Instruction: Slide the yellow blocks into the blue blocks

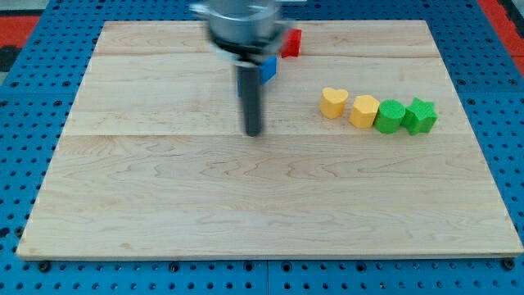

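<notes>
A: Position check. My tip rests on bare counter, left of centre, touching no block. The end effector is a plain rod, so there are no jaws to be apart or together, and it clamps nothing.

B: Yellow blocks?

A: Yellow heart and a second yellow block, shape unclear, sit side by side on the view's right. The second one touches a green block, with another green block beside that.

B: Blue?

A: One blue block shows, partly hidden behind the rod, near the top. A red block lies just above it. Other blue blocks: cannot tell.

B: Progress?

A: Judged not started. Yellows are well apart from the blue; both pushes remain.

B: Writing, labels?

A: None readable.
</notes>
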